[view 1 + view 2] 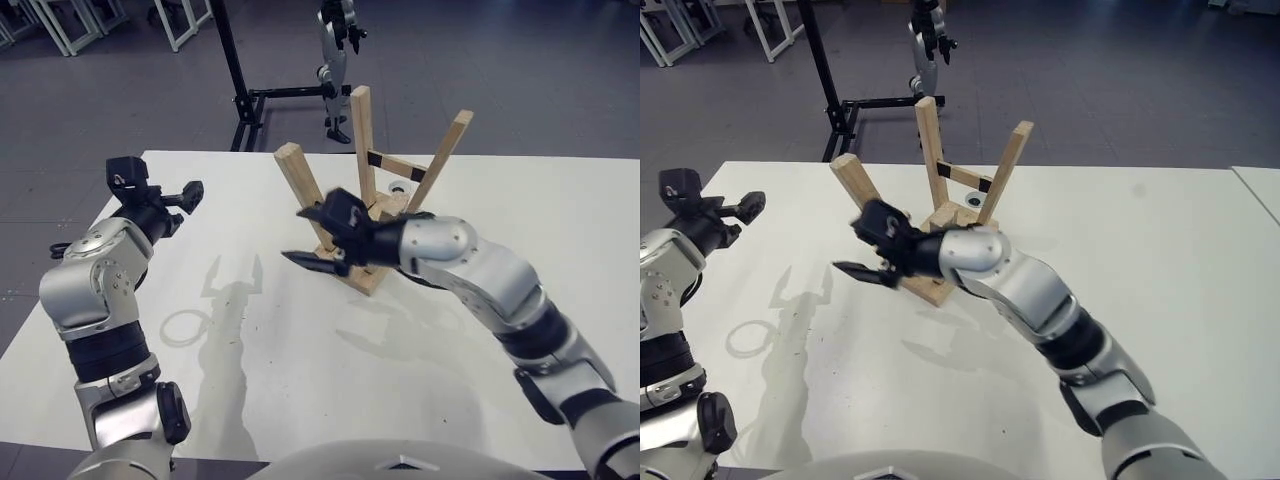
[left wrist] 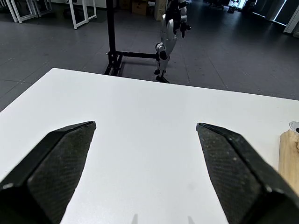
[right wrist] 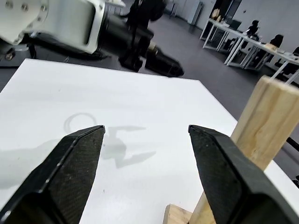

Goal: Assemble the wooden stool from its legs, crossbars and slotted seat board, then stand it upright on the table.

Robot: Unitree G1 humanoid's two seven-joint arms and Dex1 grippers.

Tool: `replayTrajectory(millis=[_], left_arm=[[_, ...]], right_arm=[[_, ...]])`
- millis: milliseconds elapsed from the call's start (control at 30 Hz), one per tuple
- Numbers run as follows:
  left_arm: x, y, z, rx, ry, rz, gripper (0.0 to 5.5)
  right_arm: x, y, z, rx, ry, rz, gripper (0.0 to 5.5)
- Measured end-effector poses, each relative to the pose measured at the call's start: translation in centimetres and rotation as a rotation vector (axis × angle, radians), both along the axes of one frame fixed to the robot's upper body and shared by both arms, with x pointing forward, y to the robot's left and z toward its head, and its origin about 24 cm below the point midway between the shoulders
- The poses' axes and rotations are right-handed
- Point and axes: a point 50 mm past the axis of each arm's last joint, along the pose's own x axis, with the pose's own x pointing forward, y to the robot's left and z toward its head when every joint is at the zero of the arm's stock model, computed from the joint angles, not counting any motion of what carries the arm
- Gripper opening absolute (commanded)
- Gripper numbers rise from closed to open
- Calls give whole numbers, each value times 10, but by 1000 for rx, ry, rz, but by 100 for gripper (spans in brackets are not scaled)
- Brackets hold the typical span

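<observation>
The left gripper (image 2: 145, 126) holds its fingers (image 2: 60, 163) wide apart above the white table (image 2: 140, 93).

surface: white table (image 1: 420, 370) | stool (image 1: 364, 150) upside down, toward far edge | ring-shaped shadow (image 1: 183, 327) left front

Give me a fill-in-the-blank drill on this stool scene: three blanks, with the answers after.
1. The stool rests on the white table with its legs pointing ____.
2. The right gripper, beside the stool's nearest leg, is ____, not shut.
3. The left gripper, raised over the table's left side, holds ____.

Missing words: up; open; nothing
</observation>
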Motion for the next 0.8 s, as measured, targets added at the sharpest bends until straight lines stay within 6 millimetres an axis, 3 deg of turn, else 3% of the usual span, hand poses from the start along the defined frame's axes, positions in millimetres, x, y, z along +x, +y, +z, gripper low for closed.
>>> replayTrajectory(millis=[67, 133, 200, 367, 567, 667, 733, 800], left_arm=[[1, -5, -1, -18, -7, -14, 403], [2, -9, -2, -30, -10, -21, 403], [2, -14, -4, -40, -10, -28, 403], [5, -28, -16, -69, 18, -64, 403], [8, -36, -22, -74, 36, -92, 403], [10, -41, -25, -82, 41, -104, 403], [10, -43, -27, -91, 45, -114, 403], [11, -44, -27, -93, 46, -118, 403]], right_arm=[[3, -12, -6, -9, 36, -16, 331], [-3, -48, -27, -58, 167, -27, 331], [-9, -72, -26, -8, 243, -26, 331], [-8, -79, 5, 174, 257, 17, 331], [-37, -109, 7, 141, 471, 250, 331], [-16, -122, 25, 315, 435, 121, 331], [10, -135, 41, 474, 373, -67, 331], [32, -155, 43, 558, 343, -274, 331]])
